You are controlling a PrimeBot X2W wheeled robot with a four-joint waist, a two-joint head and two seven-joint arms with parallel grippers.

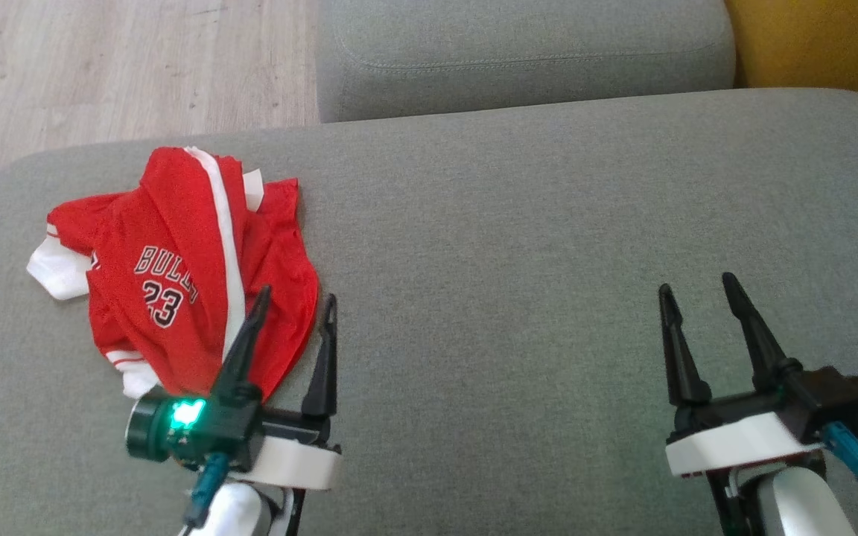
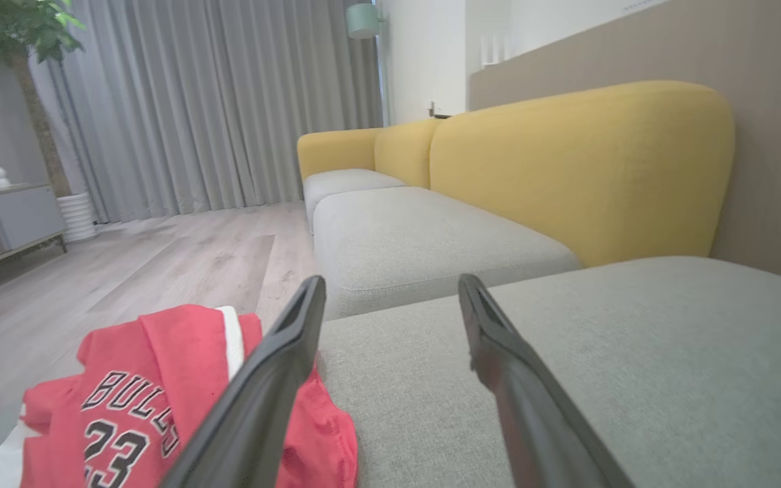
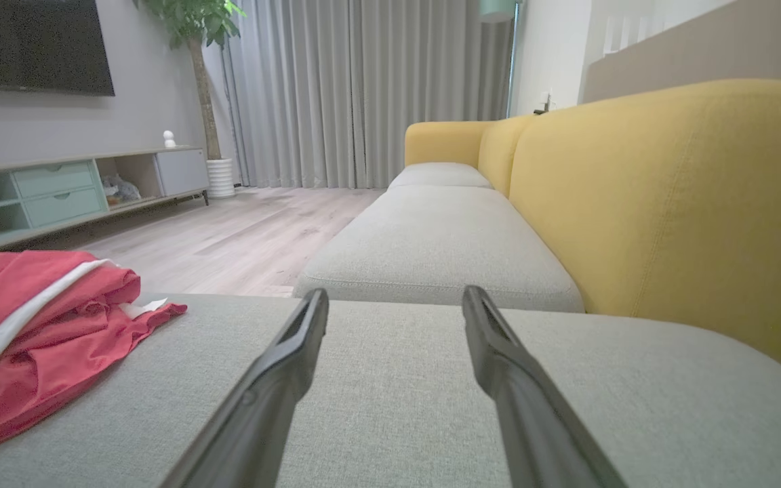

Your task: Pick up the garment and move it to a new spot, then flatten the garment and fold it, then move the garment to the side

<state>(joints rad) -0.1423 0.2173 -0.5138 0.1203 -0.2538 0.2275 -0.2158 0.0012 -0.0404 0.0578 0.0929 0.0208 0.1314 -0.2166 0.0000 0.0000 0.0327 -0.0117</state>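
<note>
- Jaws on both arms are released and hold nothing: the left jaws, with two dark fingers (image 1: pixel 246 342), stand at 7 o'clock in the head view, and the right jaws, with fingers (image 1: pixel 755 327) apart in the same way, stand at 5 o'clock.
- The garment (image 1: pixel 176 275), a red jersey with white trim and the number 23, lies crumpled on the grey cushion (image 1: pixel 511 260) at about 10 o'clock, close to the cushion's left edge and the wooden floor (image 1: pixel 101 67).
- In the head view the left jaws overlap the near right corner of the garment. In the left wrist view the cloth (image 2: pixel 160 407) sits at 8 o'clock, beside and partly behind one finger (image 2: pixel 262 393), with its edge showing in the gap between the two. I cannot tell if that finger touches the cloth.
- I judge that the first step is in hand: the garment is not yet picked up, and nothing is flattened or folded.
- The next move calls, I think, for the left jaws to shift toward 10 o'clock and go down until a raised fold is between them, then to close.
- The cloth looks thin and bunched, so a shallow pinch may catch only one layer and let the rest drag.
- Bare cushion lies toward 3 o'clock from the garment, which seems a good new spot, and the right jaws are well apart from it there.
</note>
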